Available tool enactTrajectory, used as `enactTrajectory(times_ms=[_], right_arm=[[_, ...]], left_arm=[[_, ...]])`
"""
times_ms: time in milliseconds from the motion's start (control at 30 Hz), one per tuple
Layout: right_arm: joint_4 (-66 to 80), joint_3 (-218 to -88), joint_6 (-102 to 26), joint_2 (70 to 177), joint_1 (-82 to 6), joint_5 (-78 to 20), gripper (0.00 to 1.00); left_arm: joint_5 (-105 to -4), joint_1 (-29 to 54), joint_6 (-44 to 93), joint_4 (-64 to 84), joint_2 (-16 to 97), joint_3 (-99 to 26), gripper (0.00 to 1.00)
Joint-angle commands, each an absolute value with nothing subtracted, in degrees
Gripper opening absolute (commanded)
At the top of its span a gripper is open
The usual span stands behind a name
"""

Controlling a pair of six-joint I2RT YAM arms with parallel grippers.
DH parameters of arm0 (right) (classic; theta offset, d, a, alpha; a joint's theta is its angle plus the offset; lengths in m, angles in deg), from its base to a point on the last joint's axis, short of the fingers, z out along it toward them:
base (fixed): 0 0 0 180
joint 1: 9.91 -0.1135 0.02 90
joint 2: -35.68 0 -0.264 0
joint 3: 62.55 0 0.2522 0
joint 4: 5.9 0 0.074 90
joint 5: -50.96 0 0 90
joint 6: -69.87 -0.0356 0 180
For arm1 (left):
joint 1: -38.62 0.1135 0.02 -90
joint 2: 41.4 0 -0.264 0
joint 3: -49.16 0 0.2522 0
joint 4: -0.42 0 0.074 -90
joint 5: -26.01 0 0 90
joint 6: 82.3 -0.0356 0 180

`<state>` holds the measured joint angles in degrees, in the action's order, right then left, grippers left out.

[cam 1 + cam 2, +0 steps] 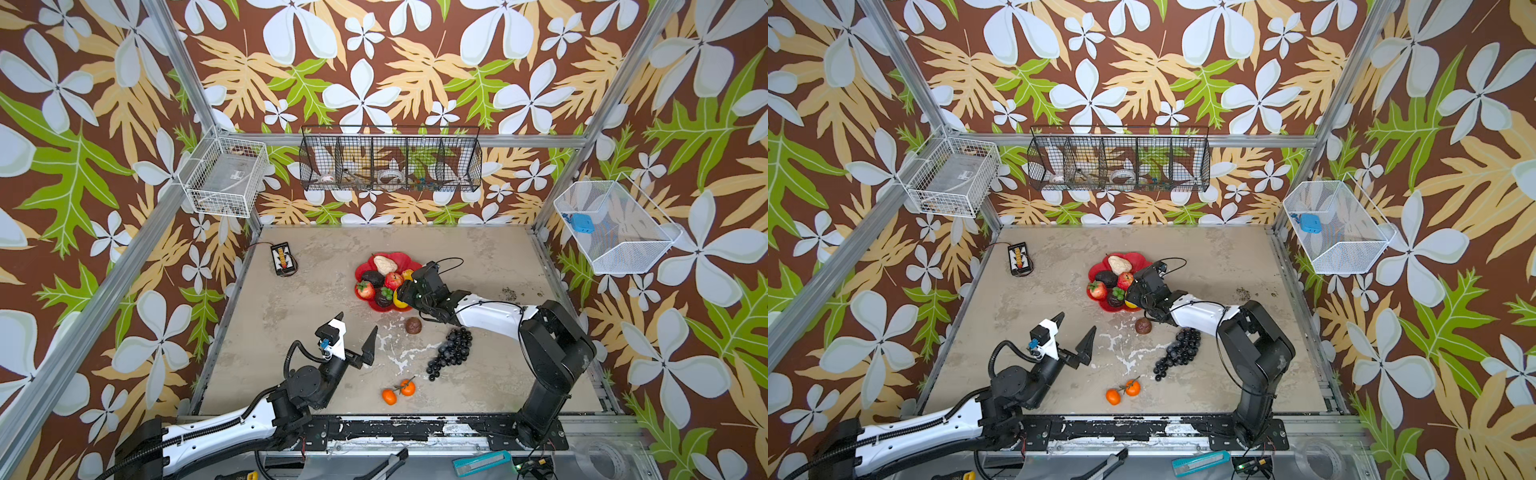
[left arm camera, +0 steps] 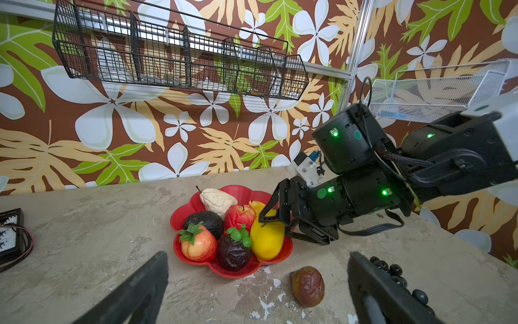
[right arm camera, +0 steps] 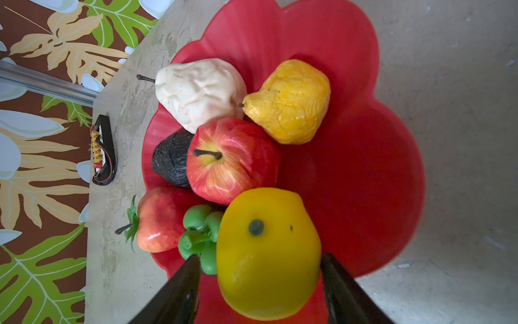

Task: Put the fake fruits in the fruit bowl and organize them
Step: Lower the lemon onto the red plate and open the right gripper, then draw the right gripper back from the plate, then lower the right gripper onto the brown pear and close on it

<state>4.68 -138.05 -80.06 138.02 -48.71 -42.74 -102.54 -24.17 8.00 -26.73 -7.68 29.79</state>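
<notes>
The red fruit bowl (image 1: 405,258) (image 3: 350,168) holds a beige pear (image 1: 385,264), a red apple (image 1: 393,280), a dark avocado (image 1: 372,277), a strawberry (image 1: 365,289), a dark fruit with green leaves (image 2: 234,252), a wrinkled yellow fruit (image 3: 288,102) and a smooth yellow lemon (image 3: 269,252). My right gripper (image 3: 259,269) (image 1: 402,296) is open astride the lemon, which rests in the bowl. On the table lie a brown fruit (image 1: 413,325) (image 2: 307,286), a black grape bunch (image 1: 453,349) and two oranges (image 1: 399,391). My left gripper (image 1: 356,326) (image 2: 258,258) hovers open and empty, in front of the bowl.
A small black box with wires (image 1: 283,259) lies at the table's back left. Wire baskets hang on the walls: white (image 1: 226,178), black (image 1: 390,160), white mesh (image 1: 615,226). A teal box cutter (image 1: 482,463) lies on the front frame.
</notes>
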Motion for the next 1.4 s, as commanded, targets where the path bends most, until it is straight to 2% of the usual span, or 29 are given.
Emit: enactTrajectory(times_ms=[0,367,600,800,967,1167,1367], right_arm=[[5.96,-138.19,-79.54,137.30,-48.71,-44.69,0.67],[10.38,-138.45,-76.12,134.29,-48.73,-48.65,0.68],[12.39,-133.57,-66.02,123.87,-50.41,-47.55,0.69],[17.49,-129.66,-61.82,118.61,-55.44,-50.19,0.70],[17.27,-127.01,-62.72,119.12,-58.66,-52.30,0.71],[17.71,-126.76,-62.65,121.90,-59.56,-54.60,0.70],[19.63,-129.59,-62.42,128.00,-59.91,-53.94,0.70]], left_arm=[[-103.41,-24.14,7.94,-28.54,-7.82,29.68,1.00],[-104.00,-24.14,8.14,-28.80,-6.97,29.53,1.00],[-103.67,-24.15,8.78,-28.74,-3.65,28.81,1.00],[-106.00,-24.14,10.37,-28.51,0.00,27.68,1.00],[-107.78,-24.15,10.59,-28.42,-1.54,28.33,1.00],[-112.40,-24.14,10.08,-29.94,-9.57,32.15,1.00],[-112.94,-24.14,10.12,-29.69,-12.26,32.94,1.00]])
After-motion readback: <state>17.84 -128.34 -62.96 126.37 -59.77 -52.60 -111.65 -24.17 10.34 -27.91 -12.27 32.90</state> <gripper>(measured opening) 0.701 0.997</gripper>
